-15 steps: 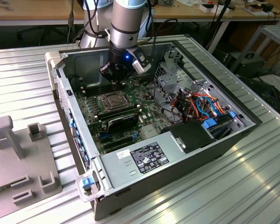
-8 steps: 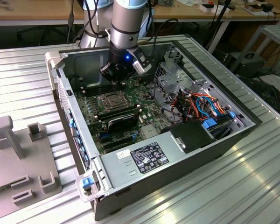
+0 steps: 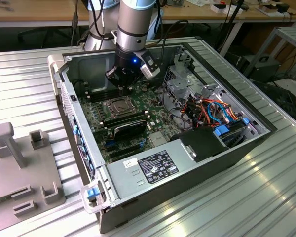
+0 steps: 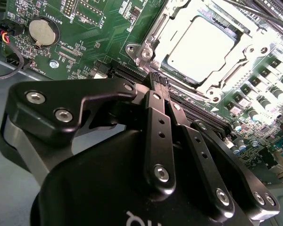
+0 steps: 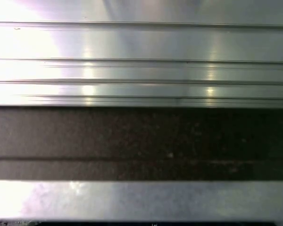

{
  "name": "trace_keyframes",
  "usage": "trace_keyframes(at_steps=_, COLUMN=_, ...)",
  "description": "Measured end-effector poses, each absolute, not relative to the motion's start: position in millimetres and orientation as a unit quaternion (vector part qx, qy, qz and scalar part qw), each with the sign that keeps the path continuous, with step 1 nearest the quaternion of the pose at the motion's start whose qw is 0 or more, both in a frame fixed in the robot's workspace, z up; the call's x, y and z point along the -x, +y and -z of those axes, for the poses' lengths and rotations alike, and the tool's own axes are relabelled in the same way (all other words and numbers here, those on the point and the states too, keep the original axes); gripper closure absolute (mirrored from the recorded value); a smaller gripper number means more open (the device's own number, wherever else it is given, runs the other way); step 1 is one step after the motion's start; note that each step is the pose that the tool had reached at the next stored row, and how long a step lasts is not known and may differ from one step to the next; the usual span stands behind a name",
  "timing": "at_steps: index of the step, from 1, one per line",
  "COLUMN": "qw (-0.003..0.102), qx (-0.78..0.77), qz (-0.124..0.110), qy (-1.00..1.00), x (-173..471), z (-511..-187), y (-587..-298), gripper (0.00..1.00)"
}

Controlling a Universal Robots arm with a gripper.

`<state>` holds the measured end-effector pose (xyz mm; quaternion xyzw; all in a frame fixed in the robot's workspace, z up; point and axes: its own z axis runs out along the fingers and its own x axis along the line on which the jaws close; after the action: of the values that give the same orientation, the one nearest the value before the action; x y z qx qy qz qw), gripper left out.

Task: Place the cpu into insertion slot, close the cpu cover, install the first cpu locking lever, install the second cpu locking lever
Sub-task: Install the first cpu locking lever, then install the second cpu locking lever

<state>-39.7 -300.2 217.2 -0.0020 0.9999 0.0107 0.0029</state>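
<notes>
Fingers (image 4: 159,81) pressed together (holding nothing), just beside cpu cover (image 4: 156,35), cpu (image 4: 203,44) seemingly seated beneath

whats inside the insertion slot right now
The cpu sits in the insertion slot, its silver-grey top showing through the window of the closed cpu cover. The socket floor beneath the chip is covered.

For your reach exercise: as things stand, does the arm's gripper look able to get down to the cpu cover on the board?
Probably yes. The gripper hangs just beside the cpu cover, jaws together, and nothing stands between them; the case is open on top.
</notes>
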Motion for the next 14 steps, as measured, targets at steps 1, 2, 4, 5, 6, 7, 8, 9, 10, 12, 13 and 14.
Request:
trace_keyframes(at_steps=1, qw=0.003, qx=0.002, qz=-0.011, qy=1.0, x=39.7, z=-217.2, y=-300.2, gripper=0.89)
trace_keyframes(at_steps=2, qw=0.003, qx=0.002, qz=-0.011, qy=1.0, x=39.7, z=-217.1, y=-300.2, gripper=0.89)
trace_keyframes(at_steps=4, qw=0.003, qx=0.002, qz=-0.011, qy=1.0, x=39.7, z=-217.2, y=-300.7, gripper=0.89)
trace_keyframes(at_steps=5, qw=0.003, qx=0.002, qz=-0.011, qy=1.0, x=39.7, z=-217.2, y=-301.5, gripper=0.89)
trace_keyframes(at_steps=6, qw=0.003, qx=0.002, qz=-0.011, qy=1.0, x=39.7, z=-217.2, y=-302.2, gripper=0.89)
trace_keyframes(at_steps=7, qw=0.003, qx=0.002, qz=-0.011, qy=1.0, x=39.7, z=-217.2, y=-302.6, gripper=0.89)
trace_keyframes(at_steps=8, qw=0.003, qx=0.002, qz=-0.011, qy=1.0, x=39.7, z=-217.1, y=-302.7, gripper=0.89)
trace_keyframes(at_steps=9, qw=0.003, qx=0.002, qz=-0.011, qy=1.0, x=39.7, z=-217.2, y=-302.7, gripper=0.89)
trace_keyframes(at_steps=10, qw=0.003, qx=0.002, qz=-0.011, qy=1.0, x=39.7, z=-217.1, y=-302.7, gripper=0.89)
trace_keyframes(at_steps=12, qw=0.003, qx=0.002, qz=-0.011, qy=1.0, x=39.7, z=-217.2, y=-303.1, gripper=0.89)
trace_keyframes(at_steps=13, qw=0.003, qx=0.002, qz=-0.011, qy=1.0, x=39.7, z=-217.2, y=-303.1, gripper=0.89)
trace_keyframes(at_steps=14, qw=0.003, qx=0.002, qz=-0.011, qy=1.0, x=39.7, z=-217.2, y=-303.1, gripper=0.89)
